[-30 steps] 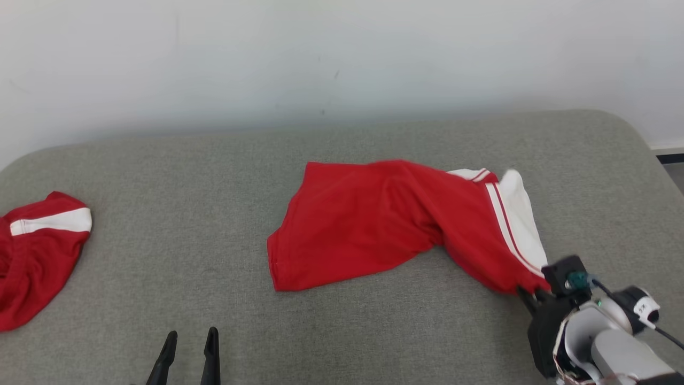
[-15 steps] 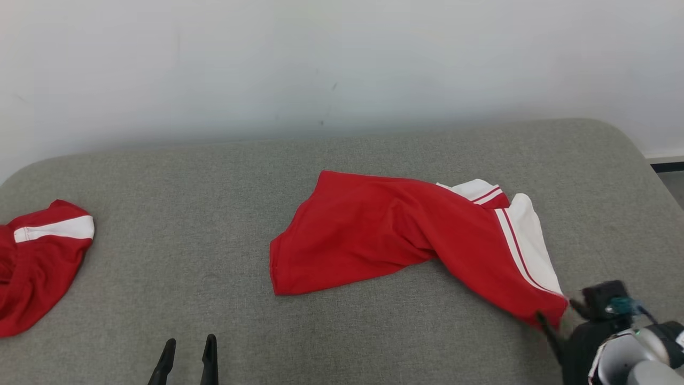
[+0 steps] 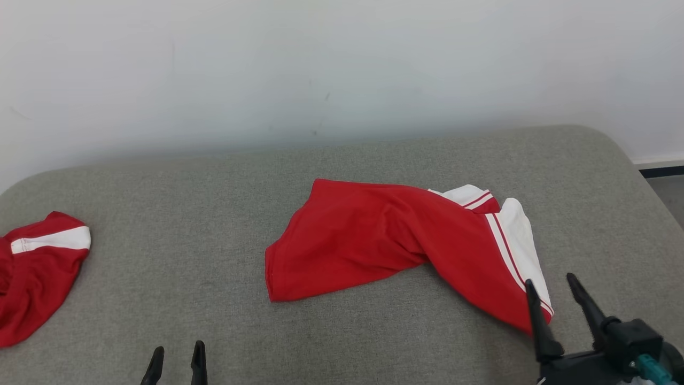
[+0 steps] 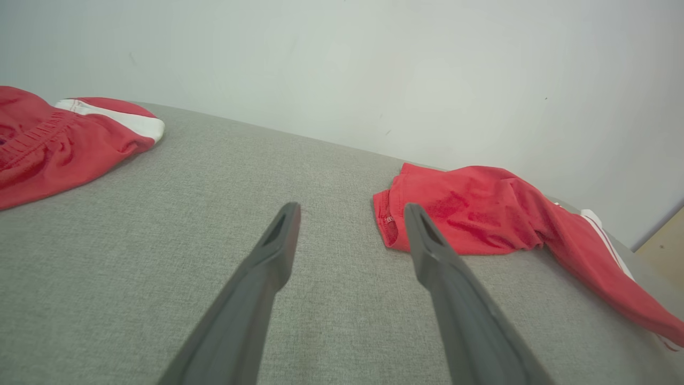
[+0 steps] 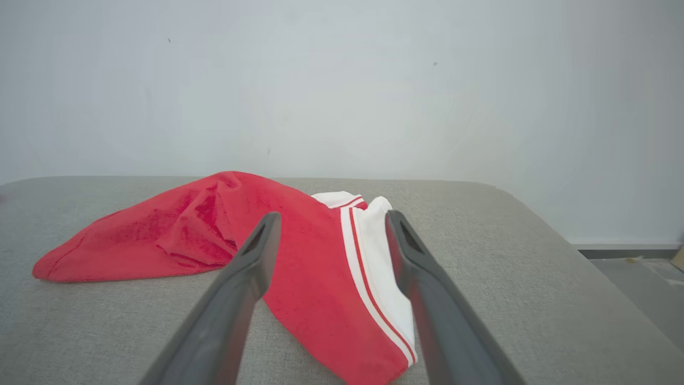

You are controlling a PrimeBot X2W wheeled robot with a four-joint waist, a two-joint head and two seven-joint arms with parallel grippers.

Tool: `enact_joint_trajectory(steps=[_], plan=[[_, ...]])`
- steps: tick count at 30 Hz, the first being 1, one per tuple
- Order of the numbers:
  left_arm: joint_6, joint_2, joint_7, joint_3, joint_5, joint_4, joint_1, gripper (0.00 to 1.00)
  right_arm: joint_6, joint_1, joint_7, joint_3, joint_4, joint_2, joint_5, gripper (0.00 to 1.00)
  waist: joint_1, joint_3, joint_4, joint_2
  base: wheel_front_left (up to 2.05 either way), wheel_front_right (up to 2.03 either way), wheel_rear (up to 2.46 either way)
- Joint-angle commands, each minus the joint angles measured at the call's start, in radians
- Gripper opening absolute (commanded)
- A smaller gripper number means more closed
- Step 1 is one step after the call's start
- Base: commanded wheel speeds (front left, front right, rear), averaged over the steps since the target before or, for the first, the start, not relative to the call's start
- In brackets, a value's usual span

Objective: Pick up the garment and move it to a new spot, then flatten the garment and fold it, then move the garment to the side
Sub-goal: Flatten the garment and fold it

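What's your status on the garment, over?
Left pincer open, empty. Right pincer open at striped end of garment, gripping nothing. Lies rumpled, unfolded, centre. Second red garment far left, not in the way.

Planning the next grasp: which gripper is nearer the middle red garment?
Right. The right gripper is open at the near right end of the garment; the left gripper is open well off its near left corner.

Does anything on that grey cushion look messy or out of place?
Yes: the red fabric garment with white side stripes lies twisted and rumpled, not flat. Another red-and-white garment sits bunched at the far left.
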Motion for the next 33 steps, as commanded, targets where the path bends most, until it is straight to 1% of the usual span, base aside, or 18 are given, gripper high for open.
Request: enact_joint_trajectory(steps=[1,6,9,11,15,19,23,26,27,32,33], plan=[[0.001,0.000,-0.001,0.003,-0.011,0.001,0.009,1.00,0.001,0.020,-0.022,0.012,-0.022,0.015,-0.006,1.00,0.0001,-0.005,-0.003,0.0000,0.00,0.00,0.00],[0.002,0.000,-0.001,0.004,-0.007,0.009,0.004,1.00,0.001,0.054,-0.044,0.058,-0.038,0.040,0.005,1.00,0.0001,-0.014,-0.004,0.0000,0.00,0.00,0.00],[0.001,0.000,-0.001,0.005,0.001,0.018,0.000,1.00,0.001,0.060,-0.042,0.072,-0.036,0.042,0.009,1.00,0.0001,-0.017,-0.008,0.0000,0.00,0.00,0.00],[0.001,0.002,0.002,0.002,0.007,0.053,-0.016,1.00,0.001,0.056,-0.032,0.085,-0.032,0.035,0.008,1.00,0.0001,-0.018,-0.014,0.0000,0.00,0.00,0.00],[0.003,0.016,0.055,-0.008,-0.003,0.112,-0.086,1.00,0.001,0.050,-0.024,0.094,-0.032,0.028,0.016,1.00,0.0001,-0.008,-0.026,0.0000,0.00,0.00,0.00],[0.004,0.027,0.123,-0.015,-0.016,0.176,-0.201,1.00,0.001,0.042,-0.032,0.113,-0.039,0.030,0.017,1.00,0.0001,0.018,-0.048,0.0000,0.00,0.00,0.00],[0.014,0.034,0.200,-0.016,-0.027,0.270,-0.355,1.00,0.001,0.020,-0.041,0.148,-0.051,0.032,0.019,1.00,0.0001,0.063,-0.084,0.0000,0.00,0.00,0.00],[0.007,0.039,0.227,-0.009,-0.054,0.345,-0.483,1.00,0.001,-0.009,-0.050,0.194,-0.058,0.034,0.021,1.00,0.0001,0.114,-0.125,0.0000,0.00,0.00,0.00],[0.007,0.039,0.227,-0.009,-0.054,0.345,-0.483,1.00,0.001,-0.009,-0.050,0.194,-0.058,0.034,0.021,1.00,0.0001,0.114,-0.125,0.0000,0.00,0.00,0.00],[0.021,0.071,0.285,0.004,-0.069,0.504,-0.664,1.00,0.001,-0.063,-0.057,0.297,-0.053,0.030,0.038,1.00,0.0001,0.194,-0.212,0.0000,0.00,0.00,0.00],[0.031,0.078,0.296,0.010,-0.072,0.529,-0.696,1.00,0.001,-0.073,-0.061,0.312,-0.051,0.029,0.041,1.00,0.0001,0.209,-0.228,0.0000,0.00,0.00,0.00]])
